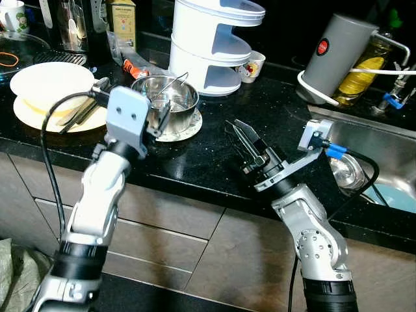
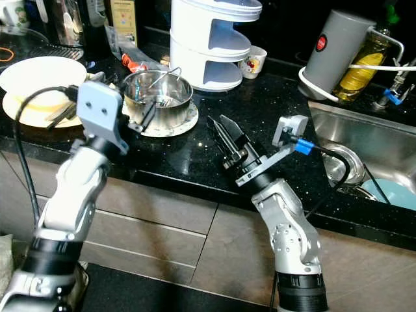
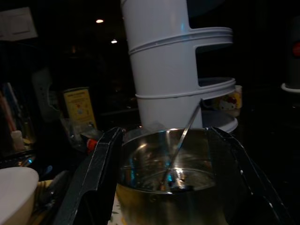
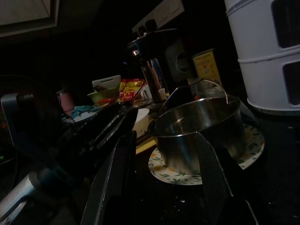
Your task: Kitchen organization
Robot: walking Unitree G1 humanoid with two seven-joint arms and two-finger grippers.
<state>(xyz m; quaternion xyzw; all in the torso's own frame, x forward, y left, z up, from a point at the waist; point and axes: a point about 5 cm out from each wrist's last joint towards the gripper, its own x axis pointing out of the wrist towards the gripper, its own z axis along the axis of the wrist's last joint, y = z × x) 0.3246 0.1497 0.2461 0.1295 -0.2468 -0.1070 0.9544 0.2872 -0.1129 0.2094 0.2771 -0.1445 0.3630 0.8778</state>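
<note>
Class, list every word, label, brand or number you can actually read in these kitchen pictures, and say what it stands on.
No text reads clearly.
Yellow box: print too blurred.
Grey canister: round red label, too small.
Small cup: cartoon picture, no legible words.
Red packet: lettering unreadable.

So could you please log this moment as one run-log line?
left gripper: open, just short of steel pot | pot: on patterned plate | right gripper: open, above black counter

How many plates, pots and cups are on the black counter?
Plates: 2, the cream plate under the white bowl and the leaf-patterned plate under the pot.
Pots: 1, the steel pot.
Cups: 2, the cartoon cup and the mug.
Total: 5
</note>
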